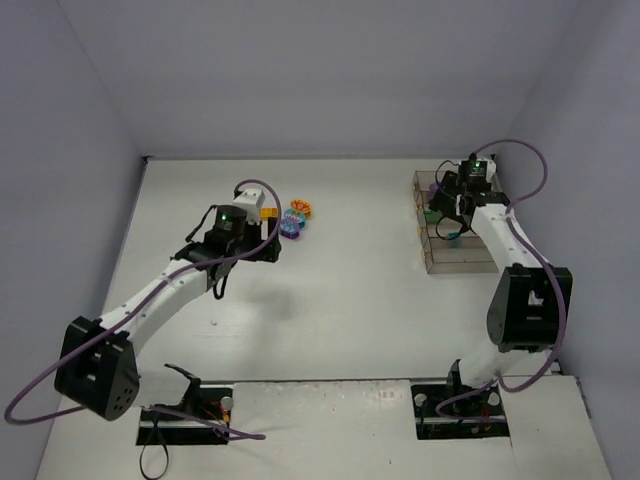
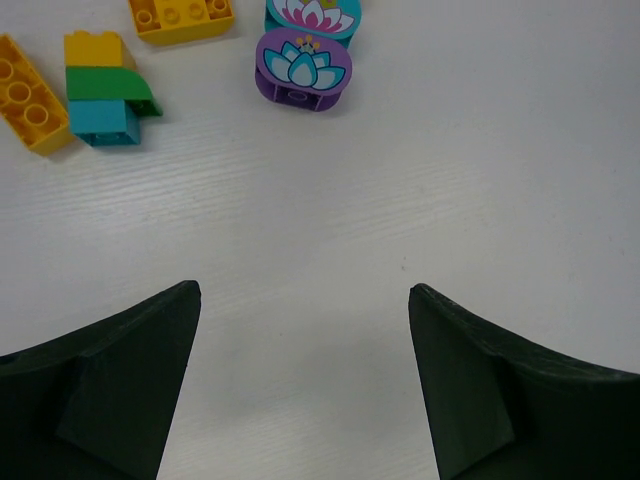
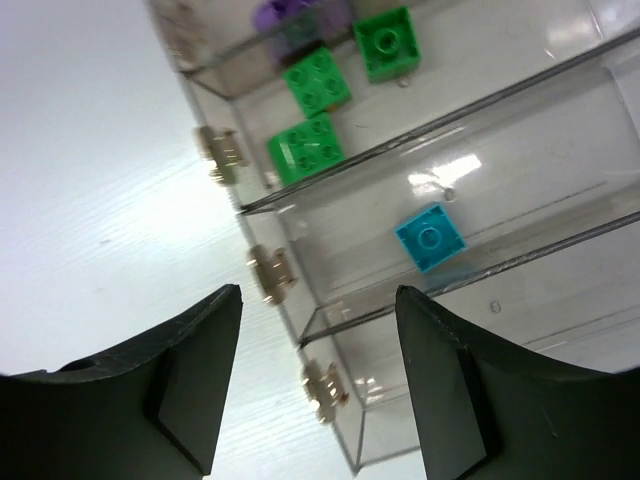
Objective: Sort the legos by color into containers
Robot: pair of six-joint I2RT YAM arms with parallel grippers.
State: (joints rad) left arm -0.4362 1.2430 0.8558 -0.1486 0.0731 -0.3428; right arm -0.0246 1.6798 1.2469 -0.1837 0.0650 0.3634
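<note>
Loose legos [image 1: 290,220] lie left of centre. The left wrist view shows a purple round one [image 2: 303,68], a teal round one [image 2: 312,12], two yellow bricks [image 2: 180,18], and a yellow-green-teal stack [image 2: 100,90]. My left gripper [image 1: 268,246] [image 2: 305,300] is open and empty over bare table, just short of them. The clear containers [image 1: 460,266] stand at the right. In the right wrist view one bin [image 3: 520,170] holds a teal brick [image 3: 430,237], the neighbouring bin three green bricks [image 3: 317,85], and a purple piece [image 3: 290,15] lies beyond. My right gripper [image 1: 446,212] [image 3: 318,295] is open and empty above the bins' edge.
Small metal knobs sit on the bins along their outer side. White walls close the table on the left, back and right. The two arm bases [image 1: 185,415] sit at the near edge.
</note>
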